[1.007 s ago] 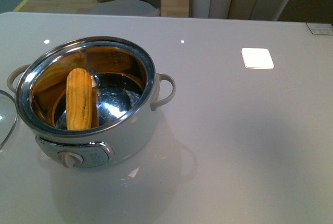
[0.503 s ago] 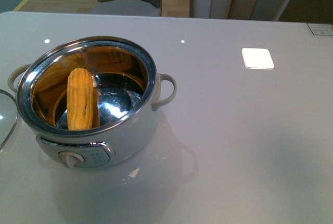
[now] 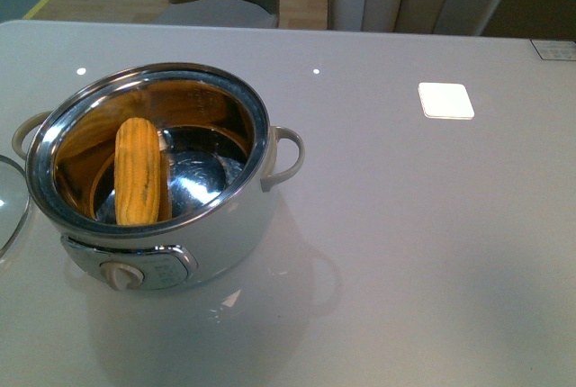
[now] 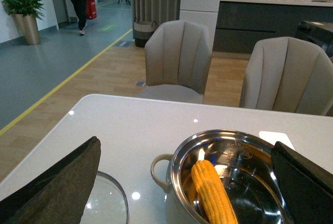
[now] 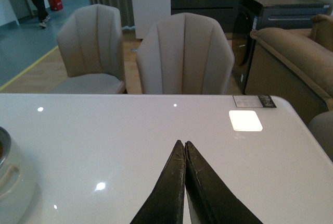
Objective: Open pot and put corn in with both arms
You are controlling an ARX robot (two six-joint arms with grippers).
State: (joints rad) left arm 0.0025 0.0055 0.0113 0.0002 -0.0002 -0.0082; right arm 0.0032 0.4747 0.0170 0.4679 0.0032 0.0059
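Corn (image 3: 137, 171) lies in pot (image 3: 225, 234) (lid off).

Black, wedge-shaped gripper fingers
Left fingers (image 4: 57, 182) matte, felt-like; right fingers (image 5: 177, 193) taper to thin tips (faintly scuffed).

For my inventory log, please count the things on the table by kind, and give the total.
Pot: 1
Corn cob, lying inside the pot: 1
Glass lid, flat beside the pot: 1
White square pad: 1
Card at the table's far right corner: 1
Total: 5
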